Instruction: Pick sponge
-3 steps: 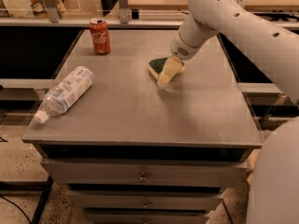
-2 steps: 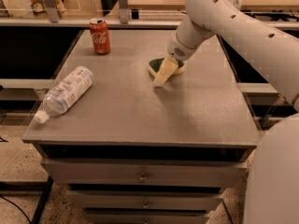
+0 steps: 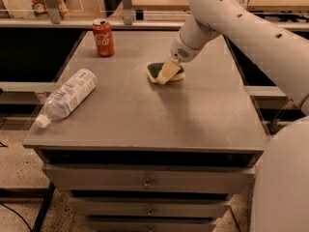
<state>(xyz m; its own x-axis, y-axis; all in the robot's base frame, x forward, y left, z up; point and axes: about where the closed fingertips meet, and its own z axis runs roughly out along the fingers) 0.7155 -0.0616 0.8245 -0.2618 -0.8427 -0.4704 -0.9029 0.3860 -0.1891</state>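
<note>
As the task is to lift the sponge, we record its position first. The small wavy-edged sponge, dark green scouring top over pale yellow foam [image 3: 156, 70], lies flat on the grey flat-topped table with drawers beneath [image 3: 145, 120], in the far half and a little right of centre.

The robot's pale cream gripper [image 3: 165, 75] is at the sponge itself. It comes down from the upper right at a slant on the end of the thick white jointed arm [image 3: 227, 18]. It covers the sponge's middle, and green shows on both sides of it.

The sponge's long axis runs roughly left to right in the camera view. The gripper crosses that axis near its midpoint, so in our judgement nothing remains to be closed sideways. Whether the gripper has already taken hold of the sponge, we cannot tell. The sponge appears to rest on the table, not raised.

We judge that the next move is a straight lift, provided the hold is secure.

The red soda can [image 3: 102, 37] and the clear plastic bottle lying on its side [image 3: 67, 96] are both well apart to the left.
</note>
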